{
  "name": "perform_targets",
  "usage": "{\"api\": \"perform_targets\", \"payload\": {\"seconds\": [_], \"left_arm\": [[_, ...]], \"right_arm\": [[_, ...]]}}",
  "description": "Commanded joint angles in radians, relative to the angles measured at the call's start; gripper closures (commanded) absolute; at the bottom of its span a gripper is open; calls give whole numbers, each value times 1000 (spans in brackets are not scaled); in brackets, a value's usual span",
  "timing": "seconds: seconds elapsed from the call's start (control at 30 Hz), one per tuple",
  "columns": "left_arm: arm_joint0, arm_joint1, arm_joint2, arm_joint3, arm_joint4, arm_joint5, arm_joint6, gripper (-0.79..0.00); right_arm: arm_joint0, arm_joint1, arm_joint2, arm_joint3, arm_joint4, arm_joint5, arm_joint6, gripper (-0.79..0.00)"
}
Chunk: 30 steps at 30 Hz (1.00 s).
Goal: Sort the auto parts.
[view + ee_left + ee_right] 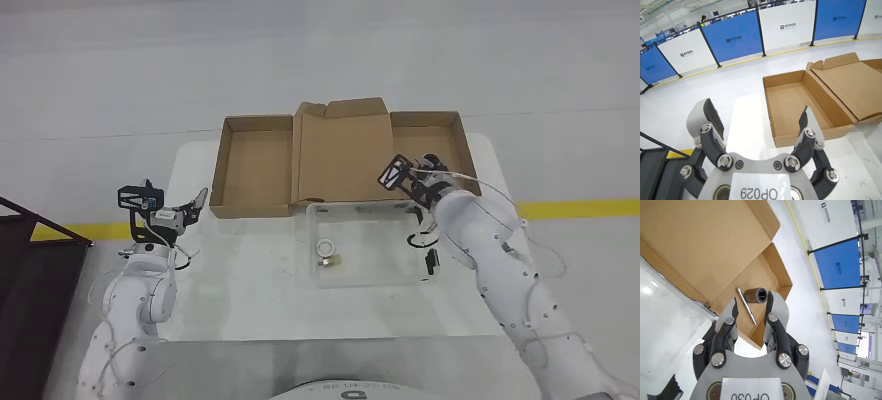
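Observation:
An open cardboard box (255,170) lies at the table's far side, with a left compartment (791,106) that holds nothing. Its right compartment (770,262) holds a thin metal rod (746,306) and a dark cylindrical bushing (755,295). My right gripper (752,298) hangs open just above them at the near wall of that compartment (420,172). A clear tray (370,225) in front of the box holds a white round part (326,247) and a small brass part (341,261). My left gripper (756,106) is open and empty over the table's left edge (193,207).
The box's middle flap (345,150) lies flat between the two compartments. The white table (250,290) has bare room in front of the tray and at the left. A dark rack (25,270) stands beside the table's left edge.

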<state>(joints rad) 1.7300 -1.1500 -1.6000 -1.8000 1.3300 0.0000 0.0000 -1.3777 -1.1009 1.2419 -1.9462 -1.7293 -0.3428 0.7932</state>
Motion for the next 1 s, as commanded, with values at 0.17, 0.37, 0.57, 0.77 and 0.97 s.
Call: {"api": "perform_targets", "payload": {"seconds": [0.17, 0.37, 0.57, 0.77, 0.97], "left_arm": [[0, 0, 0, 0, 0, 0, 0, -785], [0, 0, 0, 0, 0, 0, 0, -785], [0, 0, 0, 0, 0, 0, 0, -785], [0, 0, 0, 0, 0, 0, 0, -785], [0, 0, 0, 0, 0, 0, 0, -785]], "right_arm": [[-256, 30, 205, -156, 131, -113, -451, -603], [-424, 50, 368, -179, 164, -265, -792, -622], [-539, 58, 467, -187, 113, -272, -973, -785], [-539, 58, 467, -187, 113, -272, -973, -785], [-539, 58, 467, -187, 113, -272, -973, -785]]}}
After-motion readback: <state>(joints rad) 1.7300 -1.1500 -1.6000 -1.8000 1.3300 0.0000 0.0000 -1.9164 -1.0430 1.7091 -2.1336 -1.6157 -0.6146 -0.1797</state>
